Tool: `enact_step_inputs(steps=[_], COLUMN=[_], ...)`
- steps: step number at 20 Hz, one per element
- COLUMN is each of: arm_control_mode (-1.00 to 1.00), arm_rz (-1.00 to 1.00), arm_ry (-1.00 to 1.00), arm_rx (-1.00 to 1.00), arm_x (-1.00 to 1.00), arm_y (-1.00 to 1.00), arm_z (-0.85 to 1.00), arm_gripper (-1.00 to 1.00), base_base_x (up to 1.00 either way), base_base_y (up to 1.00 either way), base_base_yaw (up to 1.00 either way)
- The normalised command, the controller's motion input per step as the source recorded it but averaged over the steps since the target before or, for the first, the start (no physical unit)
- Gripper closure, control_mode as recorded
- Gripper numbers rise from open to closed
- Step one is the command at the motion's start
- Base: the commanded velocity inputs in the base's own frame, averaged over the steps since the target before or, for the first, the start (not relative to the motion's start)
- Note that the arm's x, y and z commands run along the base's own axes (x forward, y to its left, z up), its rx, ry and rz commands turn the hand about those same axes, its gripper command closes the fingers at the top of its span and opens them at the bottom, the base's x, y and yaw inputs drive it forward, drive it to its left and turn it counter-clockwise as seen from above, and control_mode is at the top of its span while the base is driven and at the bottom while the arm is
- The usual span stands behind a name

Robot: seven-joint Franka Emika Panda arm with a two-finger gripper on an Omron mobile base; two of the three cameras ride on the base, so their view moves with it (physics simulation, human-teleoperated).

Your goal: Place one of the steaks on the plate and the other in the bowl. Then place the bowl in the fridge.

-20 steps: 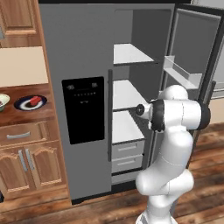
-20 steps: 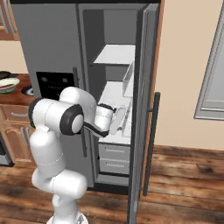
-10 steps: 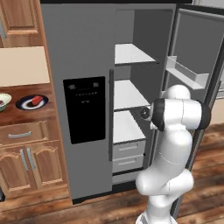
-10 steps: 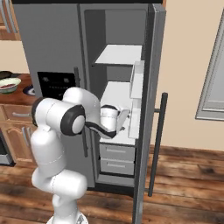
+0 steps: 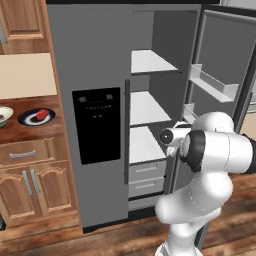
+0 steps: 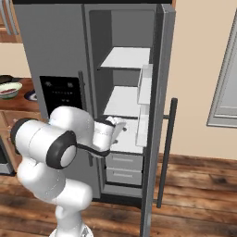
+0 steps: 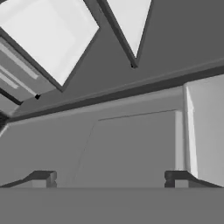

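Note:
The grey fridge (image 5: 100,60) has its right door (image 6: 155,115) swung open, baring white shelves (image 5: 147,62). My gripper (image 7: 109,178) is open, its fingertips (image 7: 43,177) wide apart with nothing between them, facing the inside of that door and the shelves. The hand (image 5: 169,136) hovers in front of the lower shelf, beside the door's inner face (image 6: 115,124). On the wooden counter to the left, the dark plate (image 5: 30,120) carries one steak (image 5: 42,114). Beside it, the pale bowl (image 6: 10,88) holds the other red steak (image 6: 8,91).
White bins (image 5: 212,82) line the inside of the open door. Two drawers (image 5: 147,172) sit under the lowest shelf. The left fridge door bears a black dispenser panel (image 5: 97,125). Wooden cabinets (image 5: 30,185) stand below the counter, over a wood floor.
The fridge door has swung a little wider, and my hand has drawn back slightly from it. The fingers have spread further apart.

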Motion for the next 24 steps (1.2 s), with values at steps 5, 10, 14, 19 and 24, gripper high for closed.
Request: enact_step_inputs(steps=[5,10,14,19,24], arm_control_mode=[-1.00,-1.00,-1.00,-1.00,-1.00], arm_rz=[-0.18,-0.39,-0.45,-0.37,-0.30], arm_ry=[0.31,0.29,0.16,0.03,-0.25], arm_rx=[0.37,0.51,0.61,0.23,0.06], arm_x=[-0.07,-0.02,-0.14,-0.32,-0.16], arm_y=[0.71,0.62,0.42,-0.04,0.75], arm_z=[0.69,0.27,0.20,0.00,0.00], arm_gripper=[-1.00,-1.00,-1.00,-1.00,-1.00], base_base_x=[0.00,0.00,0.00,0.00,0.00], base_base_y=[0.00,0.00,0.00,0.00,0.00], base_base_yaw=[0.00,0.00,0.00,0.00,0.00])
